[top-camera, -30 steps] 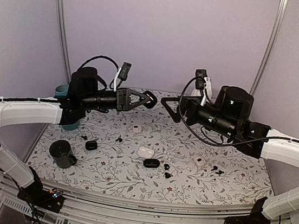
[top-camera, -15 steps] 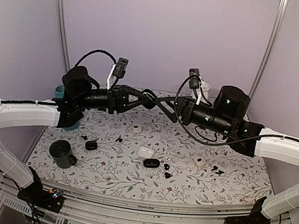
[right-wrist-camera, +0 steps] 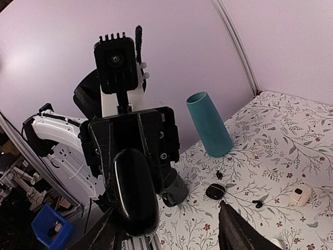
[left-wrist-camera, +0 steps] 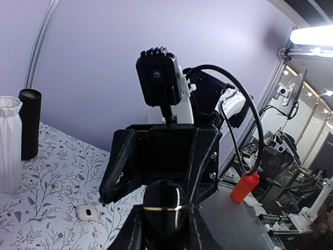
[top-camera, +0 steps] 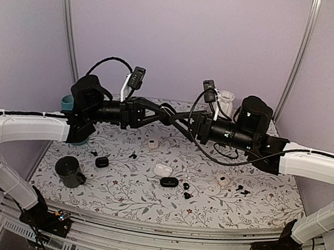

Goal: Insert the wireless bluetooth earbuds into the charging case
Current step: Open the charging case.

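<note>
Left gripper (top-camera: 165, 113): clamped on black charging case (left-wrist-camera: 164, 208), held above table (top-camera: 253, 214) | Right gripper (top-camera: 176, 118): fingers spread apart, positioned at case's 3 o'clock | Earbuds (top-camera: 187, 190): left on table, 5 o'clock of case.

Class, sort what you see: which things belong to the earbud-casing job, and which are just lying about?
Job: black case in the left fingers; loose earbuds; other cases.
Lying about: teal cup; dark cup; white vase; black tube.
</note>
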`<state>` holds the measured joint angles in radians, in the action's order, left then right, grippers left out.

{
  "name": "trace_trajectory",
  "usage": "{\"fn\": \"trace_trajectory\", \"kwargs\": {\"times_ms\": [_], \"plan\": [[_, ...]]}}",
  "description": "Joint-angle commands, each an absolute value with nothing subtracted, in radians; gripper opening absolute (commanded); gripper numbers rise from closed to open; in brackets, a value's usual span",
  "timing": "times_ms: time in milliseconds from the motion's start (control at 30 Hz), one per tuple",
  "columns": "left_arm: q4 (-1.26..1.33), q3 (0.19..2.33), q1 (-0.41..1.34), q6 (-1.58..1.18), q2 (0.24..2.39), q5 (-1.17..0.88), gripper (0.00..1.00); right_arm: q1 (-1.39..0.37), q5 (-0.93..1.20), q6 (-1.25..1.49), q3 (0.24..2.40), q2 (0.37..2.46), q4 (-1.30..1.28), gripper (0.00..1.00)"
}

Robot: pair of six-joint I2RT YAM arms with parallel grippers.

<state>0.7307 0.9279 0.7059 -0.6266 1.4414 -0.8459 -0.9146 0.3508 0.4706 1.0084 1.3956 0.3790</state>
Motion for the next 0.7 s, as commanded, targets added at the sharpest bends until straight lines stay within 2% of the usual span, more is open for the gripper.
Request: {"fn": "trace_trajectory", "kwargs": {"times_ms": [0, 267, 667], "plan": [[0.786, 0.938, 0.718, -0.642, 1.450, -0.902, 0.00, -0.909, 0.300, 0.470, 1.019, 1.387, 0.409, 0.62], [0.803, 0.922, 0.725, -0.645, 1.433, -0.942, 0.00, -0.883, 0.206, 0.495, 0.995, 1.360, 0.374, 0.59], [0.793, 0.916, 0.733, -0.631, 1.436, -0.935, 0.00, -0.864, 0.253, 0.525, 0.991, 1.359, 0.373, 0.59]]}}
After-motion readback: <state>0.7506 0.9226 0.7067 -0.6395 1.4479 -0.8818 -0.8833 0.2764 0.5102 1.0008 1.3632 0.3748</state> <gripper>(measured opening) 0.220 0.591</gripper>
